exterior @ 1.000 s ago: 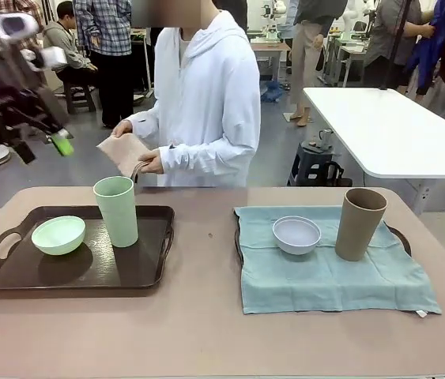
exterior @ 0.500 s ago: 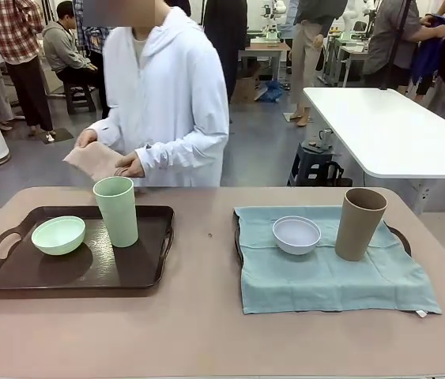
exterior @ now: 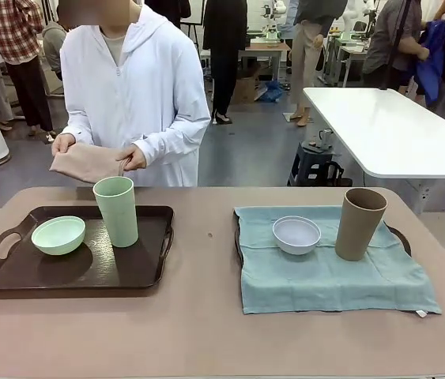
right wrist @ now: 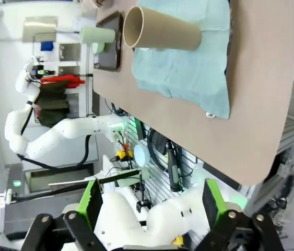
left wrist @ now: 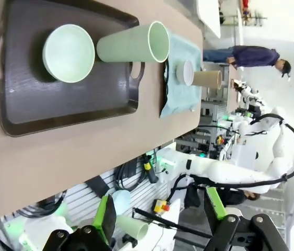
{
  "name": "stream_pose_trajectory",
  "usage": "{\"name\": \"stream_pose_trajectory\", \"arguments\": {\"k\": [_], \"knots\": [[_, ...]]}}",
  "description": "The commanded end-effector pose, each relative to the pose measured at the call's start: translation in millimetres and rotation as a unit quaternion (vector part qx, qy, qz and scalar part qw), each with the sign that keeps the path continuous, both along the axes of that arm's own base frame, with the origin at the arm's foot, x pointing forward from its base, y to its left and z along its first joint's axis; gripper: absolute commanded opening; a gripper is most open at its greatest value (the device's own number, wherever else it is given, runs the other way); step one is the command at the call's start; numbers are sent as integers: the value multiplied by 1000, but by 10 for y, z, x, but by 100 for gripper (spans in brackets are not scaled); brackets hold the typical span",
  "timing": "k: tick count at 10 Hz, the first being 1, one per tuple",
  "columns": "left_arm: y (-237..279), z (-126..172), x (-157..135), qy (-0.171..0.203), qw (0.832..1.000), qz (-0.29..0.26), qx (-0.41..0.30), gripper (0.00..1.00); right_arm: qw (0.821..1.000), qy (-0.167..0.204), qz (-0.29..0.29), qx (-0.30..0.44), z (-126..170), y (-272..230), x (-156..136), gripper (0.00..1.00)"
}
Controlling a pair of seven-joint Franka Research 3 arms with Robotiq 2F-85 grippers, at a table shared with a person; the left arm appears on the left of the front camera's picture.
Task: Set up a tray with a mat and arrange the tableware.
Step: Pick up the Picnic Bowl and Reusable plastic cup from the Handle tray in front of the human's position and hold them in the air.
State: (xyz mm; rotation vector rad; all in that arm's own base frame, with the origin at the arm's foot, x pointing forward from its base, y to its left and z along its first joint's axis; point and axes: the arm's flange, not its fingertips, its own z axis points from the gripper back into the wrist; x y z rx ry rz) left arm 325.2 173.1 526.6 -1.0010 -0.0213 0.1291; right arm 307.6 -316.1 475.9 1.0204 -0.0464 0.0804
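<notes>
Your left pincer point(left wrist: 160, 214) and right pincer point(right wrist: 152, 204) both stand spread wide, empty. On the surface point(exterior: 206, 332) at 9 o'clock, a dark tray point(exterior: 1, 272) carries the pale green bowl point(exterior: 58, 234), with the tall pale green cup point(exterior: 116, 211) upright at its 2 o'clock. At 3 o'clock, a teal mat point(exterior: 333, 280) bears the small white bowl point(exterior: 296, 234) and tall brown cup point(exterior: 360, 223). Beyond, at 11 o'clock, a person point(exterior: 139, 87) holds a folded beige cloth point(exterior: 88, 162).

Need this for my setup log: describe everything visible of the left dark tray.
The dark tray is glossy brown-black, rectangular, with a raised rim and cut-out handles at both ends. It lies flat on the tan table, without a mat, carrying a pale green bowl and an upright tall green cup.
</notes>
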Motion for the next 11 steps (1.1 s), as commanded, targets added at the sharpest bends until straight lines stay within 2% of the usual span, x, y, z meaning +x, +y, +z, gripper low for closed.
{"name": "stream_pose_trajectory", "arguments": {"k": [1, 4, 5, 8, 9, 10, 11], "knots": [[-116, 145, -127, -5, 999, 36, -18, 89, 1000, -8, -16, 25, 44, -166, -78, 100], [-26, 342, -162, -22, 998, 46, 26, 89, 999, -5, -33, 34, -6, -76, -222, 100], [-104, 397, -92, -28, 998, 28, 43, 89, 999, -2, -27, 26, 6, -12, -259, 100], [-293, 532, 31, -15, 996, -22, 90, 89, 1000, 4, -24, -1, 103, 152, -356, 100], [-387, 531, 66, -12, 992, -39, 116, 89, 1000, -5, -16, 22, 57, -27, -254, 100], [-311, 506, -1, -27, 998, -9, 62, 89, 1000, -5, -16, 22, 57, -27, -254, 100], [-311, 506, -1, -27, 998, -9, 62, 89, 1000, -5, -16, 22, 57, -27, -254, 100]]}}
